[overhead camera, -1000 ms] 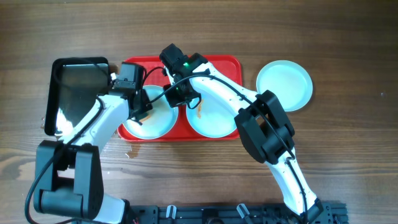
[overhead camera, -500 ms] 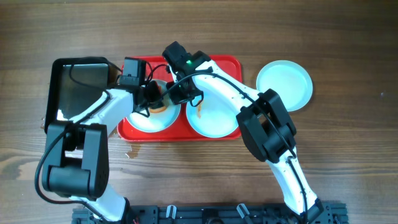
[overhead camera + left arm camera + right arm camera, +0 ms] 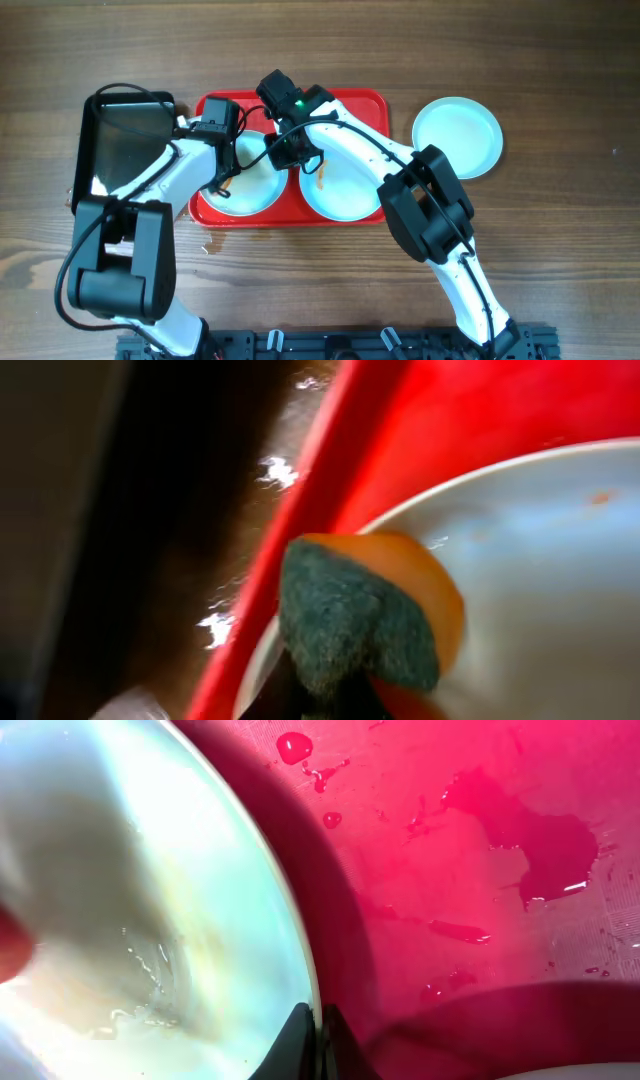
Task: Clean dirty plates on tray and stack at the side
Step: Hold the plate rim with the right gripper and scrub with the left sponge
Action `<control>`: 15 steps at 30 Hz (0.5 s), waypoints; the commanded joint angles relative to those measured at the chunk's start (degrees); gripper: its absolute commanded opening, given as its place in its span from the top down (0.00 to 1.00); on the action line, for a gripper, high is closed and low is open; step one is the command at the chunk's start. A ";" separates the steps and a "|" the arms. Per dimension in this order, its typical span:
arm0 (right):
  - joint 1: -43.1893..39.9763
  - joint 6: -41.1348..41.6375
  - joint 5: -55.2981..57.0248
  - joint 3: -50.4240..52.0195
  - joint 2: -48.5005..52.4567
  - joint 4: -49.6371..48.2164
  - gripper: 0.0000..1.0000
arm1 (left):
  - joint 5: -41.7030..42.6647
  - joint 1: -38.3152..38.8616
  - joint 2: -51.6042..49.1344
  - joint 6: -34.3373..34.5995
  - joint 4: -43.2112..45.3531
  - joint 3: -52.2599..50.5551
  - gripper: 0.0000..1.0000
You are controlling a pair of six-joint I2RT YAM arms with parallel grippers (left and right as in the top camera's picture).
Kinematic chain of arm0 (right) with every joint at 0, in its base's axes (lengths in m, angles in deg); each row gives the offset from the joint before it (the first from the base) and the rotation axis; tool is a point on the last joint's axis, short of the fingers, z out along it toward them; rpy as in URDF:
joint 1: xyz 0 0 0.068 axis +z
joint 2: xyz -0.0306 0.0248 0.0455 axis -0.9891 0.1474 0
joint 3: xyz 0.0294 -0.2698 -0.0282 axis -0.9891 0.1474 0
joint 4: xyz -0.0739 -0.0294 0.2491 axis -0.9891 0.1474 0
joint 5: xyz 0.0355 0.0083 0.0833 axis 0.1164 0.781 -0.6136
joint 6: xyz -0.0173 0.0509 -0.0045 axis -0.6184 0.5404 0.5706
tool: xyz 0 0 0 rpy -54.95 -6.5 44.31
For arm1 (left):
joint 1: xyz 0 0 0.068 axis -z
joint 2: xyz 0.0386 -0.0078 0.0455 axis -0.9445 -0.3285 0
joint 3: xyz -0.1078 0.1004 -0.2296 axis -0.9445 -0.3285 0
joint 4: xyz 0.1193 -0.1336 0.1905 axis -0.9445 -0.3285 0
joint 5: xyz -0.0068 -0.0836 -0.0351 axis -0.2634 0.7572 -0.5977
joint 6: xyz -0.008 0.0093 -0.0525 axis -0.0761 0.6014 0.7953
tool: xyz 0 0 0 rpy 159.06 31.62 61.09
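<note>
The red tray (image 3: pixel 365 105) carries two of the plates. My left gripper (image 3: pixel 224 180) is shut on a green-and-orange sponge (image 3: pixel 360 625), which presses on the left plate (image 3: pixel 250 195) near its left rim; its fingers are mostly hidden under the sponge. My right gripper (image 3: pixel 288 158) is shut on that plate's right rim, and the right wrist view shows the thin rim (image 3: pixel 300 950) pinched between the dark fingertips (image 3: pixel 296 1025). This plate (image 3: pixel 140 900) looks wet. The right plate (image 3: pixel 345 195) has a brown smear. A third plate (image 3: pixel 457 137) lies on the table to the right of the tray.
A black metal tray (image 3: pixel 125 150) lies directly left of the red tray. Water drops and small puddles dot the red tray floor (image 3: pixel 520 850). Both arms cross over the tray's upper half. Bare wooden table (image 3: pixel 560 250) surrounds everything.
My left gripper has carried the sponge from the left plate's upper right, where it was half a second ago, back to its left side. The right gripper has kept its pinch on the rim.
</note>
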 commanded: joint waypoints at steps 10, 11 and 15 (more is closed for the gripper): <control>-0.13 1.11 2.99 0.26 1.11 0.92 0.96 | 16.35 -0.57 10.21 1.36 -1.09 5.22 0.96; -0.13 1.14 2.99 0.26 1.11 0.92 0.96 | 17.49 -0.57 9.40 1.38 -0.33 5.14 0.96; -0.13 1.11 2.99 0.26 1.11 0.90 0.96 | 23.39 -0.57 4.87 1.38 2.43 5.14 0.96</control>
